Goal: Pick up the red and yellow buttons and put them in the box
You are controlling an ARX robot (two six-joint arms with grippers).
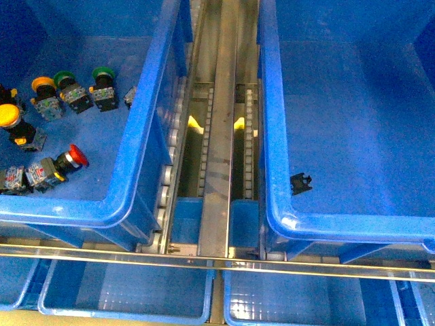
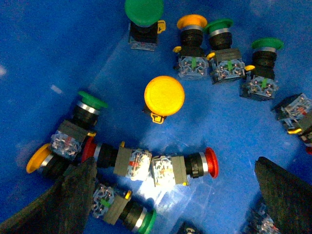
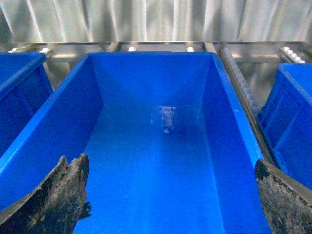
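Red and yellow buttons lie among green ones in the left blue bin (image 1: 139, 129). The front view shows a red button (image 1: 77, 157) and two yellow buttons (image 1: 42, 85), (image 1: 8, 115). In the left wrist view my left gripper (image 2: 175, 204) hangs open above them. A red button (image 2: 197, 165) lies on its side between its fingers (image 2: 63, 204), and a yellow cap (image 2: 164, 95) faces up further off. The box (image 1: 353, 224) on the right holds no buttons. My right gripper (image 3: 170, 204) is open over the box floor (image 3: 161, 165). Neither arm shows in the front view.
Green-capped buttons (image 2: 143, 10), (image 2: 219, 27), (image 2: 267, 44) are mixed in with the others. A small black piece (image 1: 300, 183) lies on the box floor. A metal roller rail (image 1: 221, 136) runs between the two bins. Shallow blue trays (image 1: 129, 292) sit below the front bar.
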